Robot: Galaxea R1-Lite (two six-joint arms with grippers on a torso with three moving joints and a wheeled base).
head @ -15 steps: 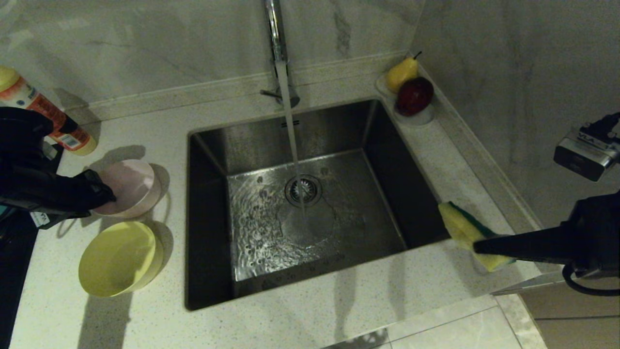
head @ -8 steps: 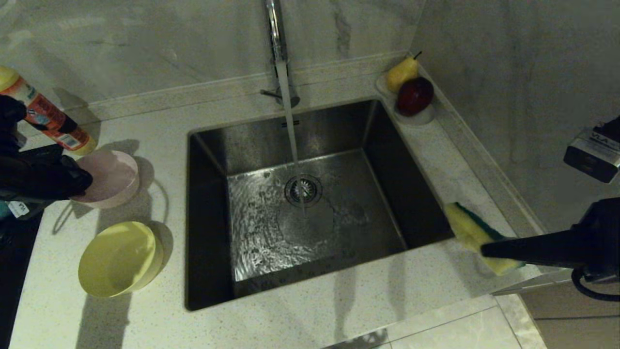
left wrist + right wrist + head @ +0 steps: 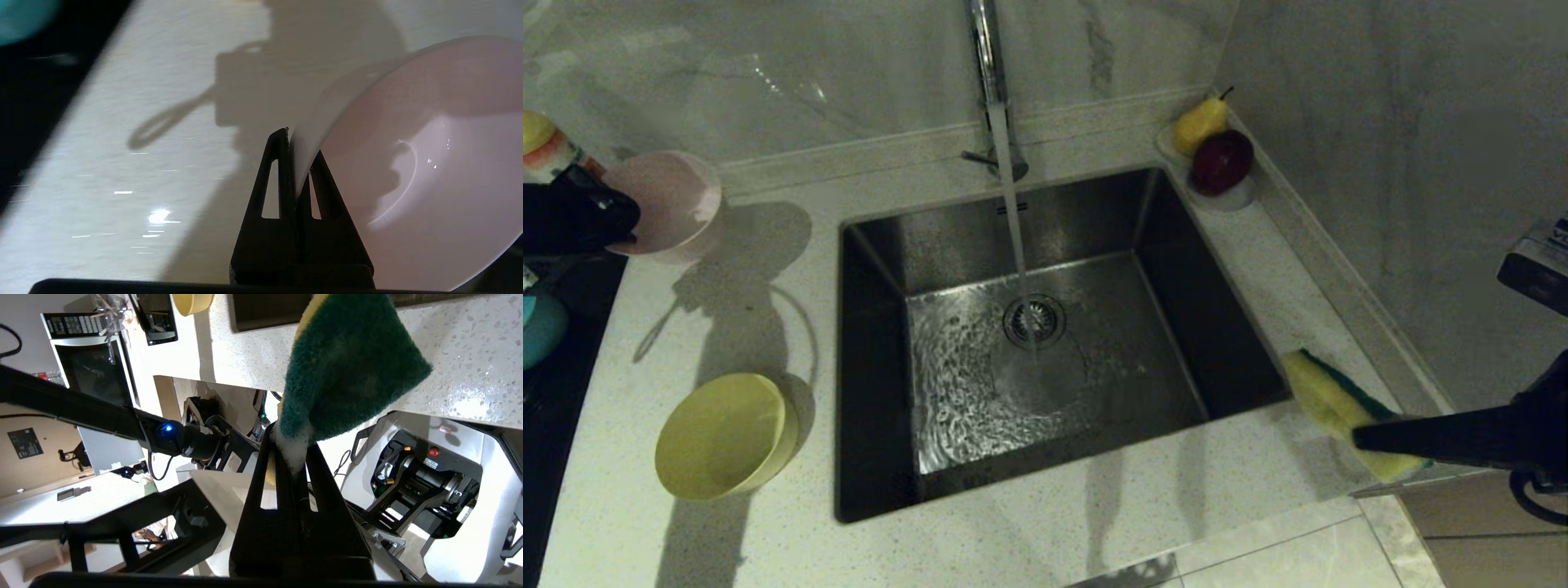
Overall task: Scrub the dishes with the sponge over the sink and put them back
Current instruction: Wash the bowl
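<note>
We see the pale pink round plastic bowl (image 3: pixel 670 204) tilted, lifted above the counter; the yellow plastic bowl (image 3: pixel 723 437) rests left of the square steel sink (image 3: pixel 874 269); the yellow-green sponge (image 3: pixel 1339 408) hangs right.

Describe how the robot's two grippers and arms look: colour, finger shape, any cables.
Both are matt black. The left gripper and right gripper each have two tapering triangular fingers with long slot cut-outs. A black cable loops beside the right arm in the head view.

Sink (image 3: pixel 931 245) basin open; faucet stream (image 3: pixel 1013 212) mid-basin; yellow bowl (image 3: pixel 723 437) blocks left counter.
</note>
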